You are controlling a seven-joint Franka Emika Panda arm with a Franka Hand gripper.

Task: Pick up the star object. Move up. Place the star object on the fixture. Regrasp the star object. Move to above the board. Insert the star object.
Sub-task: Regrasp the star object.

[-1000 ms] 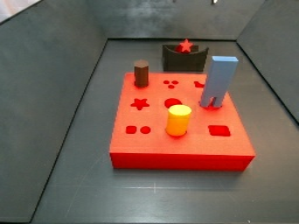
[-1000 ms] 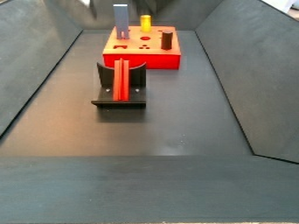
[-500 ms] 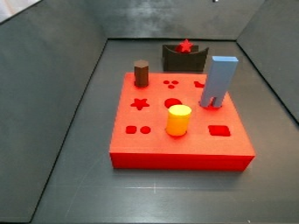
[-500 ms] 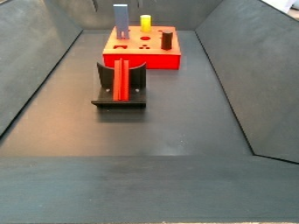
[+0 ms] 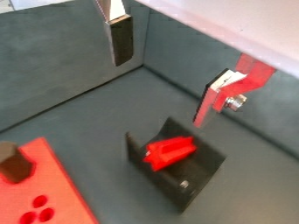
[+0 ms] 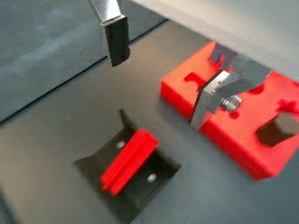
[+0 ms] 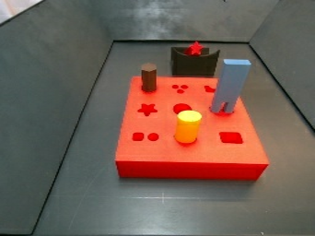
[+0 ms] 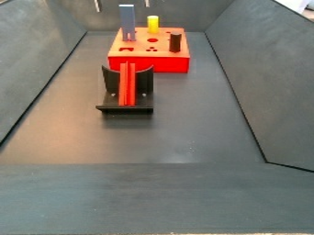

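We count one bright red star-section peg [image 8: 127, 83] lying in one dark L-shaped fixture [image 8: 125, 104]; one flat red board [image 7: 191, 152] bearing one yellow cylinder [image 7: 187, 126], one dark brown cylinder [image 7: 149, 77] and one tall blue block [image 7: 230, 86]; one open, empty two-finger gripper [image 6: 163, 70] high above the floor.

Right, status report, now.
Gripper open, empty, high above the fixture. Star resting on fixture, not held. Nothing in the way.

The gripper [image 6: 163, 77] has two flat silver finger plates: one finger [image 6: 115, 41] ends in a dark rectangular pad, the other [image 5: 222, 94] carries a small round silver screw head on its plate in both wrist views
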